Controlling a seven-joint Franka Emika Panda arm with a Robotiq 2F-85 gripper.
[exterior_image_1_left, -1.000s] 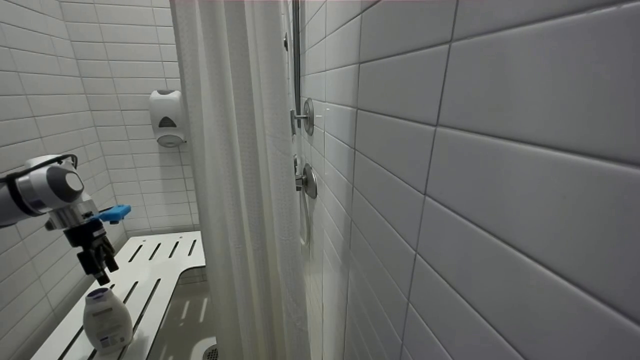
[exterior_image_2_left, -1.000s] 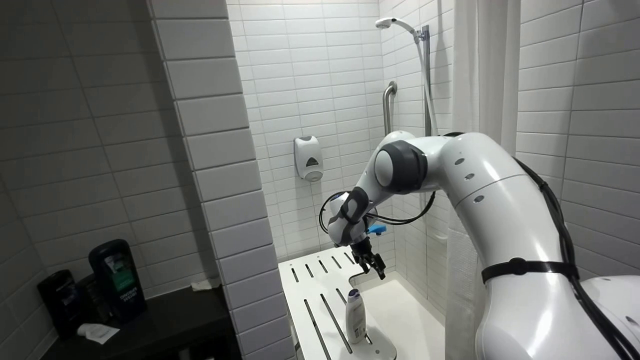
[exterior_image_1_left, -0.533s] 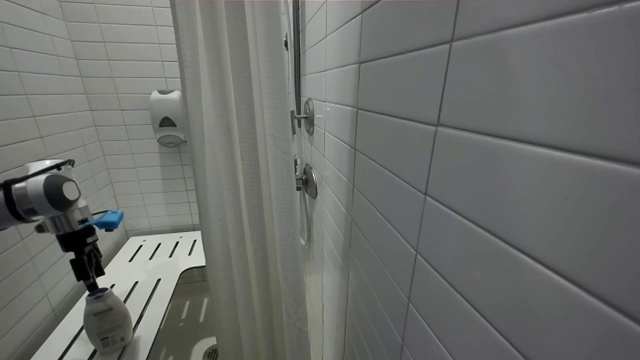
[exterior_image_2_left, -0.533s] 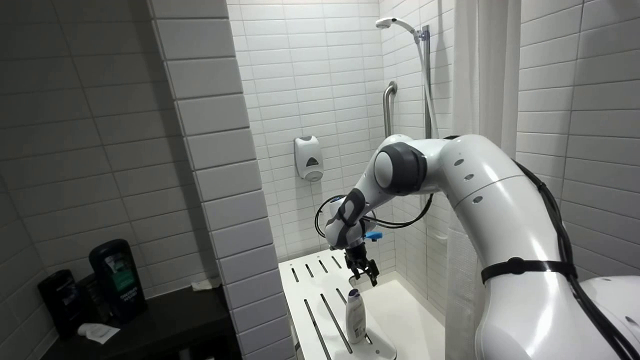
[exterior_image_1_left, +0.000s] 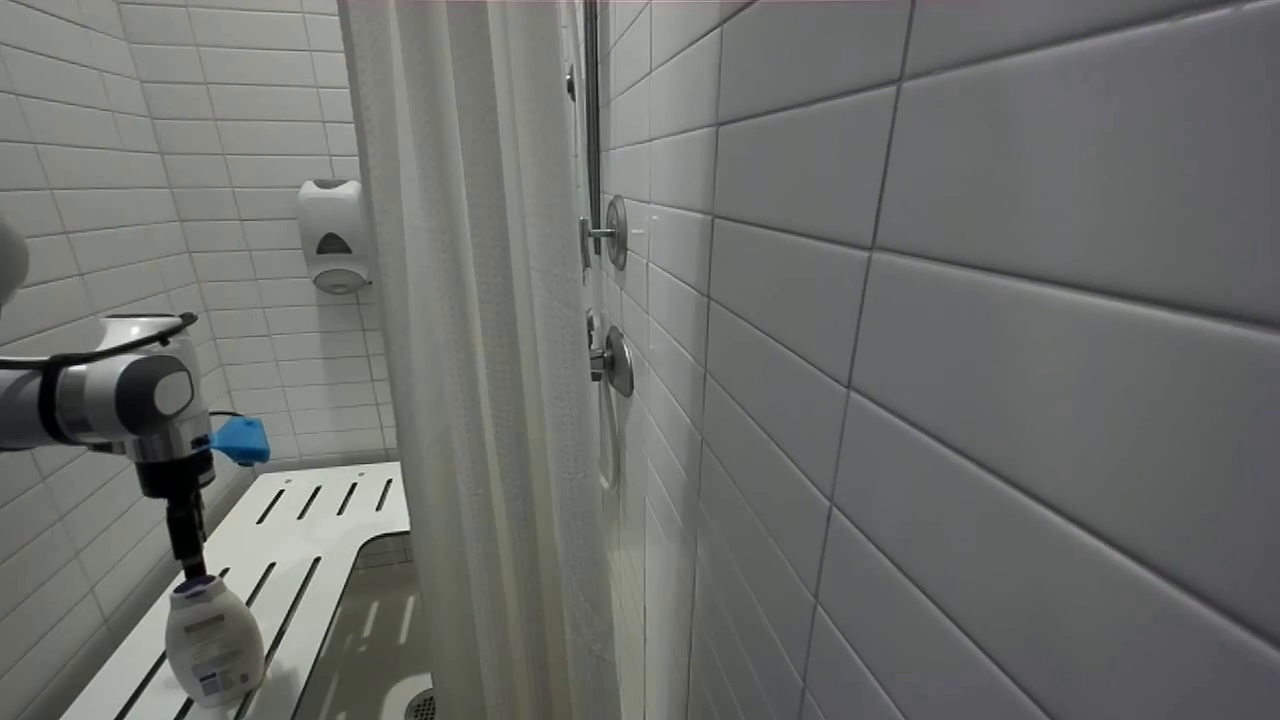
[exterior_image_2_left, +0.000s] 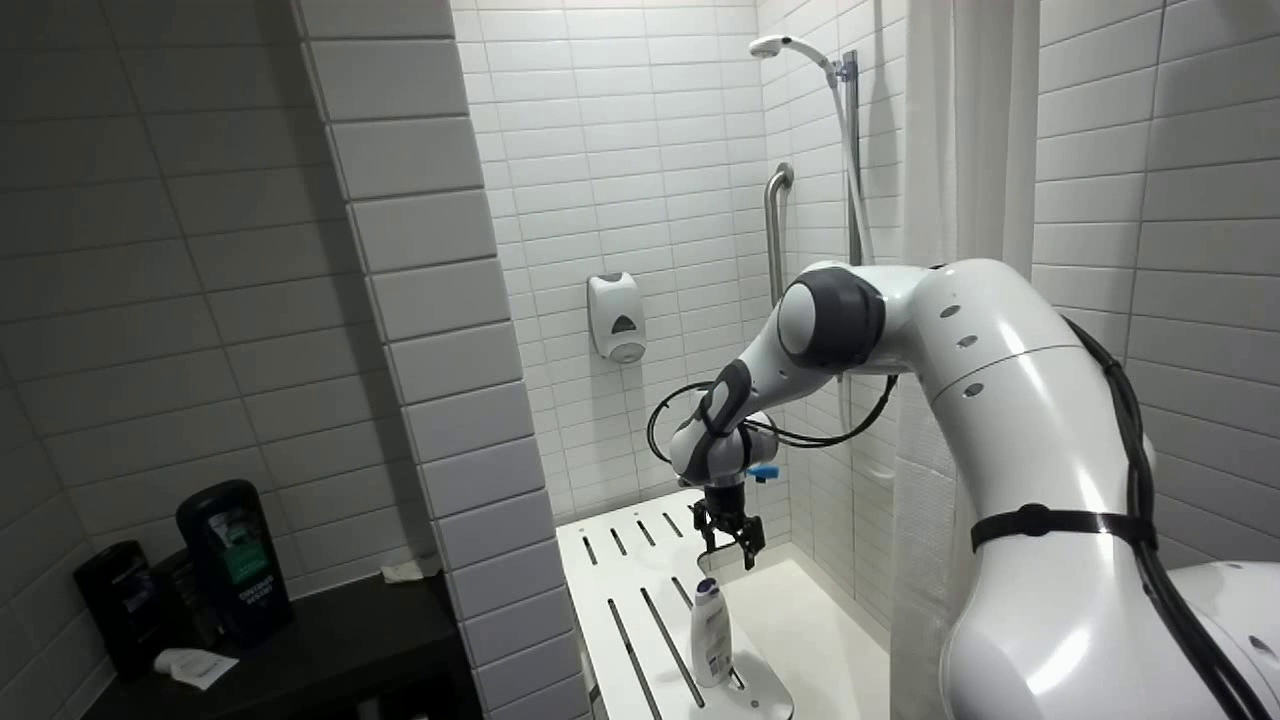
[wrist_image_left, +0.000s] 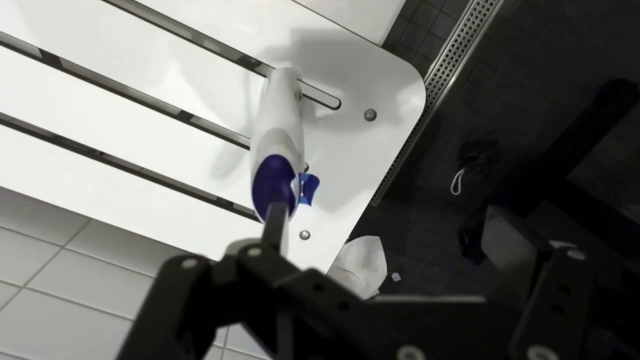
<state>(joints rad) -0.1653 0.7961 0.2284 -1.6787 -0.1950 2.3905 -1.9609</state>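
On the white slotted bench (exterior_image_1_left: 305, 540), at eight o'clock in an exterior view, a white bottle (exterior_image_1_left: 214, 645) with a purple cap (wrist_image_left: 272, 182) stands upright. Just above it, toward one o'clock from the cap in an exterior view, hangs the tool (exterior_image_2_left: 730, 554), released, its jaws spread wide; a gap shows between tool and bottle. In the wrist view, a dark finger (wrist_image_left: 274, 230) covers the cap's six o'clock edge, and its twin stands well apart between three and four. From the tool in an exterior view, a wall-mounted soap dispenser (exterior_image_2_left: 616, 317) is at eleven o'clock, a shower head (exterior_image_2_left: 790, 45) at twelve, and a tall dark bottle (exterior_image_2_left: 238, 560) on a black ledge (exterior_image_2_left: 340, 640) at nine. In an exterior view, a pale curtain (exterior_image_1_left: 490, 300) hangs toward the tool's two o'clock. Past the bench's end, the wrist view shows a metal drain grate (wrist_image_left: 452, 57) at the cap's two o'clock.
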